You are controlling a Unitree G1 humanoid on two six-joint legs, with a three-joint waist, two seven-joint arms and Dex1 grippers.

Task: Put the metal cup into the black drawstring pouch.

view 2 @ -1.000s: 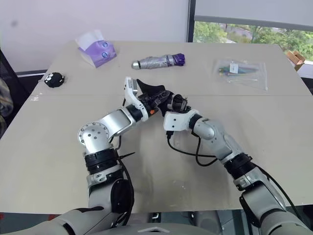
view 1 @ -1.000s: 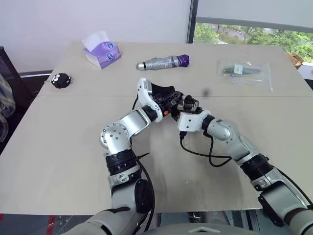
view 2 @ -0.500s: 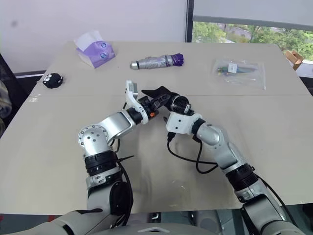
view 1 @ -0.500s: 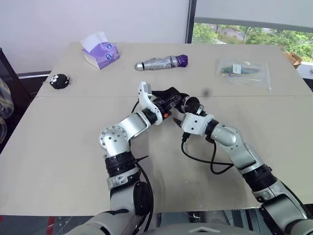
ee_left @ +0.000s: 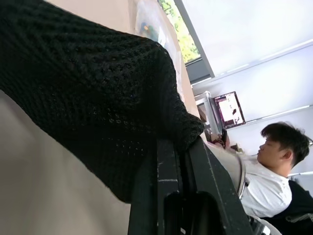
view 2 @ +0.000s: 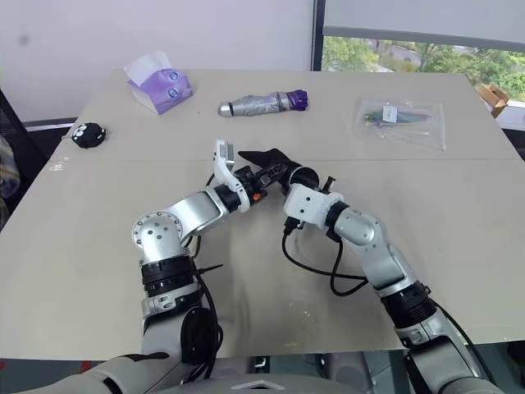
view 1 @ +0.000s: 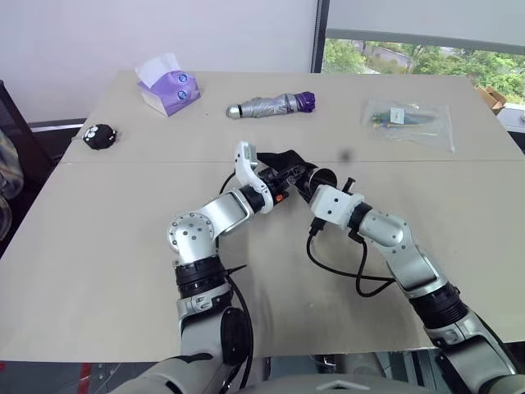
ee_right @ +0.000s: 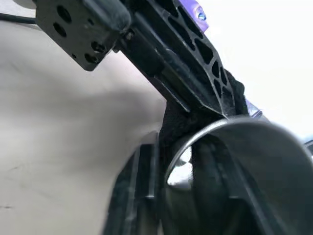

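One beige table (view 1: 98, 246) by a window; left gripper (ee_left: 178, 161) pinches the black drawstring pouch (ee_left: 98, 107), right gripper (ee_right: 181, 196) clamps the shiny metal cup (ee_right: 254, 161).

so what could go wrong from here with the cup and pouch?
1. The left gripper pinches only the black drawstring pouch's edge; the soft mouth may sag shut.
2. The metal cup rim sits against the fabric by the right gripper; it could snag or slip onto the table.

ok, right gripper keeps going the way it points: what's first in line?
Most likely the pouch, pinched by the left gripper. The right gripper holds the cup, whose rim sits right against the black fabric; depth there is hard to judge.
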